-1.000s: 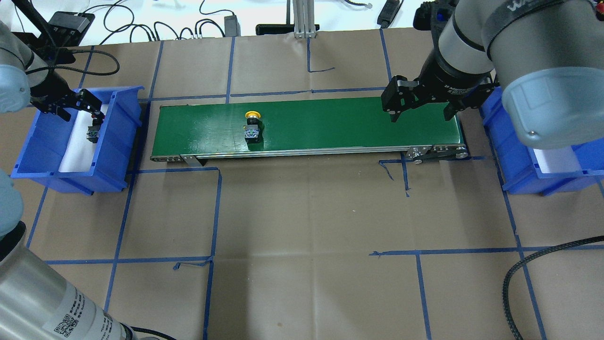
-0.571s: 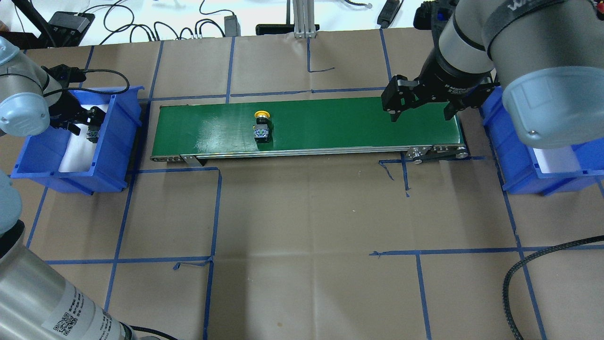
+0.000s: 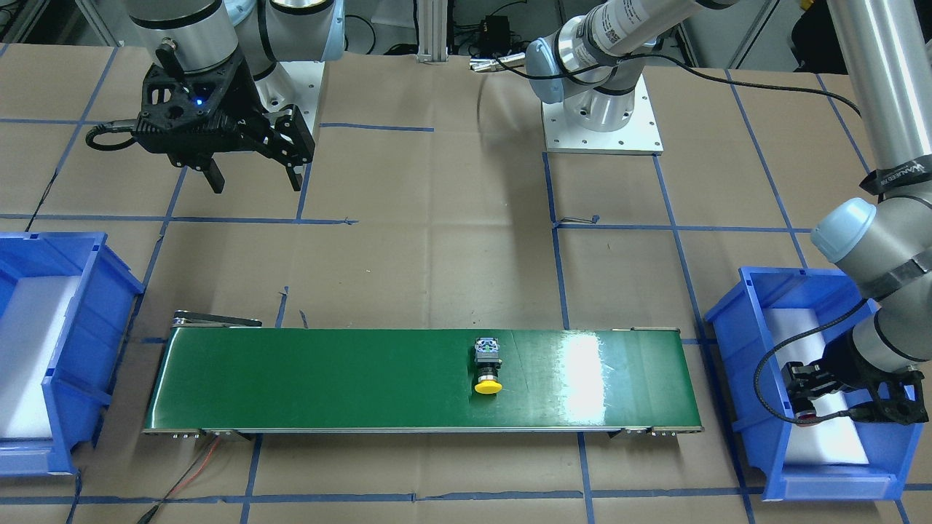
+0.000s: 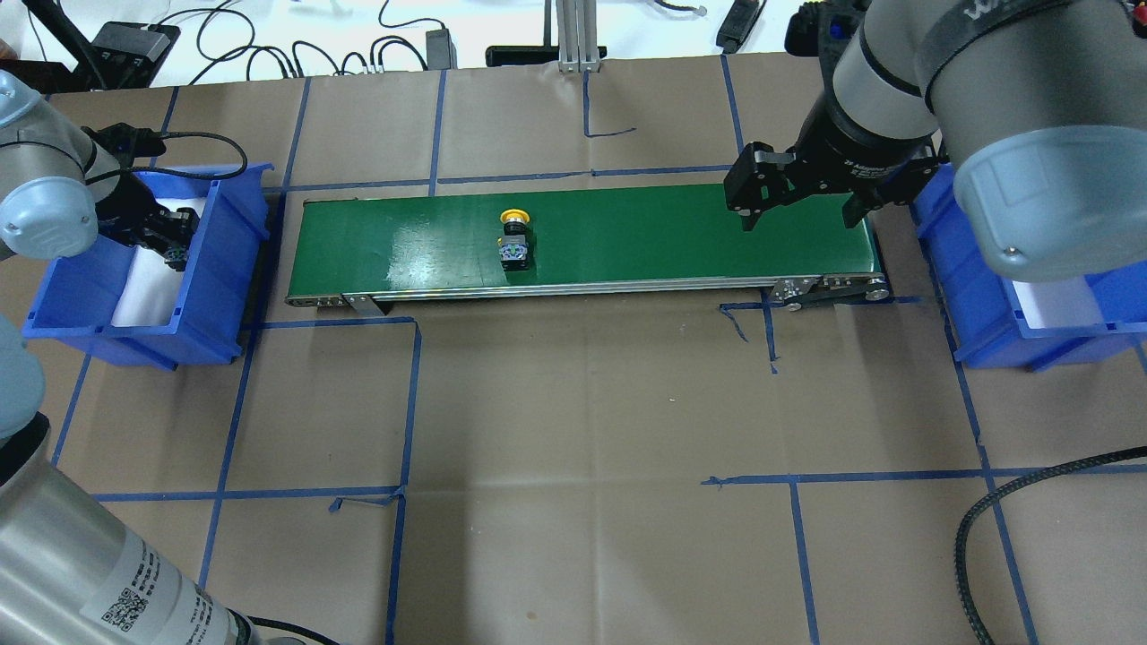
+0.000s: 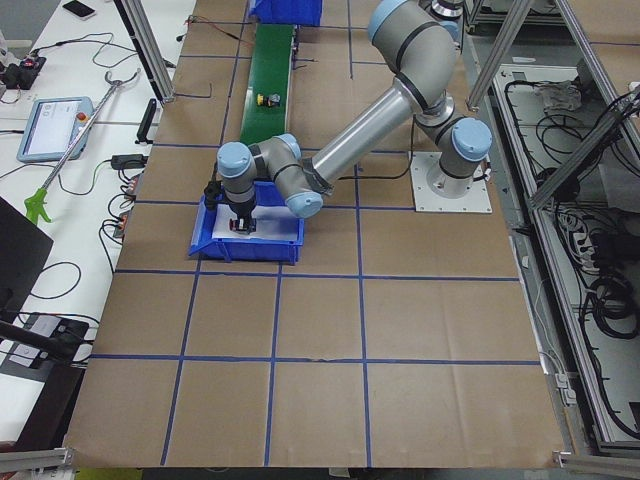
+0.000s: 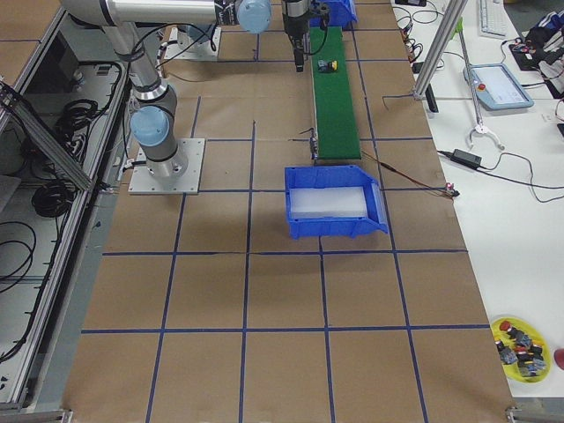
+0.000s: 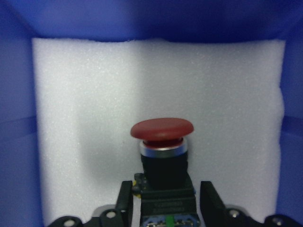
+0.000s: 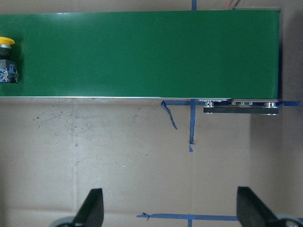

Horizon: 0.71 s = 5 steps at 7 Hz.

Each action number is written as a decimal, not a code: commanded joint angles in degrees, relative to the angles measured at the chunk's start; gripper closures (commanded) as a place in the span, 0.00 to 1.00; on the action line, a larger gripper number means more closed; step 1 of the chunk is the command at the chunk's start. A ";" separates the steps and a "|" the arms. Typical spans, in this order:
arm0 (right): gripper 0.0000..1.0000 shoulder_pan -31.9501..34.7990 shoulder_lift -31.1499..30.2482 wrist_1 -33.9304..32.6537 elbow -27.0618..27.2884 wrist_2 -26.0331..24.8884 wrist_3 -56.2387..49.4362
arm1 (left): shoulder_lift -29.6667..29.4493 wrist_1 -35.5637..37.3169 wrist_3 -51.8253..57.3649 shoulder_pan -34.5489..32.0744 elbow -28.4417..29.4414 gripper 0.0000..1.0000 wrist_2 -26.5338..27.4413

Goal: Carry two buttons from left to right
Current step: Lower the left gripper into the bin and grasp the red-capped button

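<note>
Brown-papered table (image 4: 582, 403): at far left the left gripper (image 4: 172, 246) flanks the red button (image 7: 162, 129) in its bin (image 4: 211, 278), clamp unclear; the yellow button (image 4: 513, 235) lies mid-belt (image 4: 672, 242), apparently bound for the spread-open right gripper (image 4: 799, 222).

Glossy green belt (image 4: 672, 237), matt brown paper table cover (image 4: 582, 403), blue plastic bin (image 4: 215, 296), grainy white foam (image 7: 94, 104), smooth red button (image 7: 162, 129)
</note>
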 commanded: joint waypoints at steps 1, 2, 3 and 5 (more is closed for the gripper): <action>0.00 0.06 0.00 0.00 0.00 0.00 0.00 | 1.17 -0.76 0.13 0.00 1.13 0.86 0.23; 0.00 0.06 0.00 0.00 0.00 0.00 0.00 | 2.23 -1.29 0.13 0.00 1.48 0.86 0.23; 0.00 0.06 0.00 0.00 0.00 0.00 0.00 | 4.33 -4.26 0.13 0.00 1.92 0.86 0.40; 0.00 -0.03 0.00 0.00 0.00 0.00 0.00 | 9.16 -15.48 0.05 0.09 5.51 0.86 0.67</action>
